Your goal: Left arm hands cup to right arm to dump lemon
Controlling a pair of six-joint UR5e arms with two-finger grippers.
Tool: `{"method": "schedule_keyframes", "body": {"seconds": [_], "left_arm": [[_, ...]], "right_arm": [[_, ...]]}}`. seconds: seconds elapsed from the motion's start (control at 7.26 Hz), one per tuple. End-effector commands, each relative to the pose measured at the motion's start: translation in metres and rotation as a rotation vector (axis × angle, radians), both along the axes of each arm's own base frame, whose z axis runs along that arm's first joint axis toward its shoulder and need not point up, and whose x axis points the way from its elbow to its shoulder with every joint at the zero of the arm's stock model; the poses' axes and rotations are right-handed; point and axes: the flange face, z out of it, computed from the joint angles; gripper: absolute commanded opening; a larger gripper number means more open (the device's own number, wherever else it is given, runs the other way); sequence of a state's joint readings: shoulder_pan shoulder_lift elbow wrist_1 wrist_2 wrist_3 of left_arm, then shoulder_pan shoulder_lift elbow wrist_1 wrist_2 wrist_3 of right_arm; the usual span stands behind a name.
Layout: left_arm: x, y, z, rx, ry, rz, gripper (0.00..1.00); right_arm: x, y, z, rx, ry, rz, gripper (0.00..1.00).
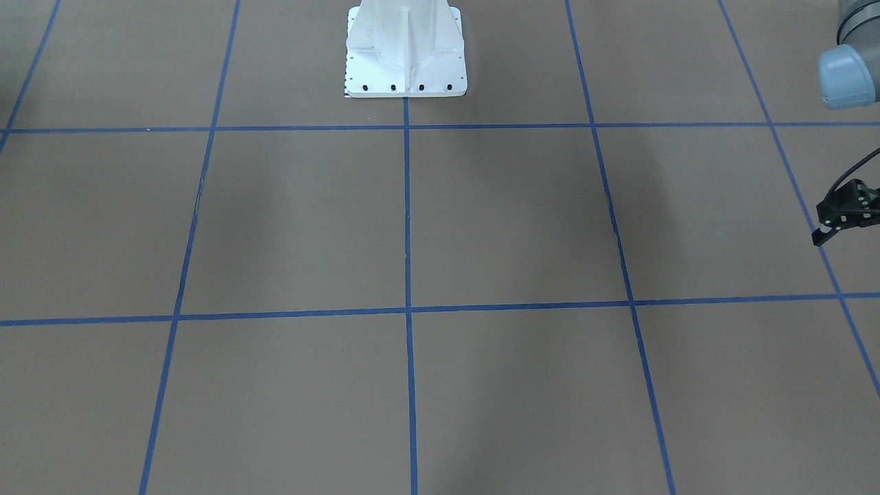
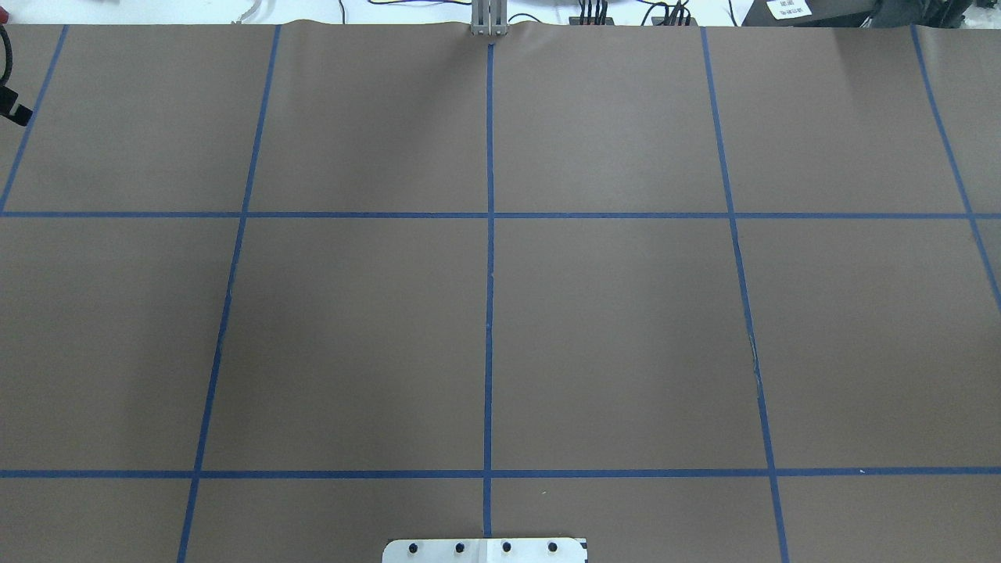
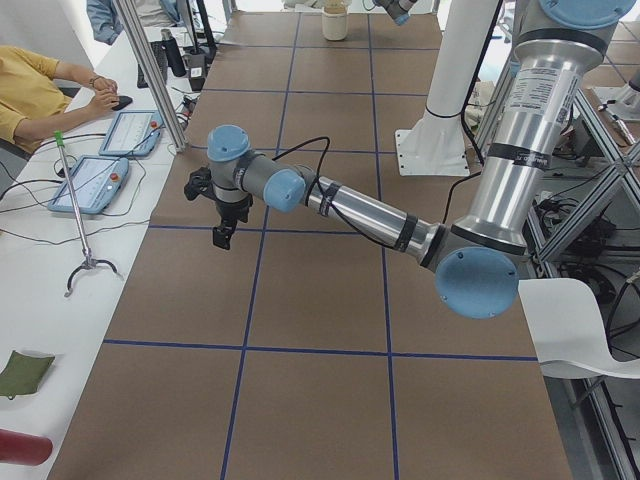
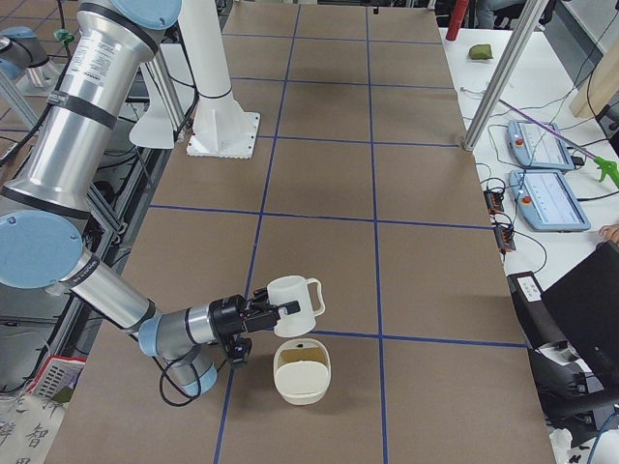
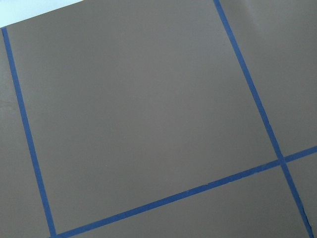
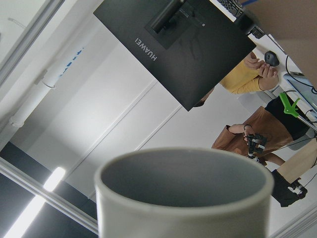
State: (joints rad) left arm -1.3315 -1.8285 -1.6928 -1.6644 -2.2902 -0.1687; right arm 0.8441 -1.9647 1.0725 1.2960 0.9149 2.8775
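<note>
**Dumping step: the cup (image 4: 293, 293) is held tipped by the right gripper (image 4: 274, 309), above a white bowl (image 4: 290, 391).**

The cup is judged to be in the right gripper, since the cup's greyish inside fills the right wrist view. The lemon (image 4: 303, 362) is judged to be the yellowish patch lying in the bowl, below the gripper, though this cannot be confirmed. Next, the tilt is to be finished or checked, then the cup righted. The left gripper (image 3: 222, 232) hangs well apart over the table (image 3: 320, 300); it is fully open.
</note>
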Motion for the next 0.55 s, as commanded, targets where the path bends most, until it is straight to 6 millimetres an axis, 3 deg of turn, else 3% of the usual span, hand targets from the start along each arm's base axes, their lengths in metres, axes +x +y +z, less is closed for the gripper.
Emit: {"method": "schedule_keyframes", "body": {"seconds": [0.0, 0.41], "left_arm": [[0.0, 0.0, 0.0, -0.001, 0.0, 0.0, 1.0], [0.0, 0.0, 0.0, 0.001, 0.0, 0.0, 1.0]], "right_arm": [[0.001, 0.001, 0.023, -0.049, 0.134, 0.023, 0.0], [-0.01, -0.011, 0.017, -0.024, 0.102, 0.02, 0.0]]}}
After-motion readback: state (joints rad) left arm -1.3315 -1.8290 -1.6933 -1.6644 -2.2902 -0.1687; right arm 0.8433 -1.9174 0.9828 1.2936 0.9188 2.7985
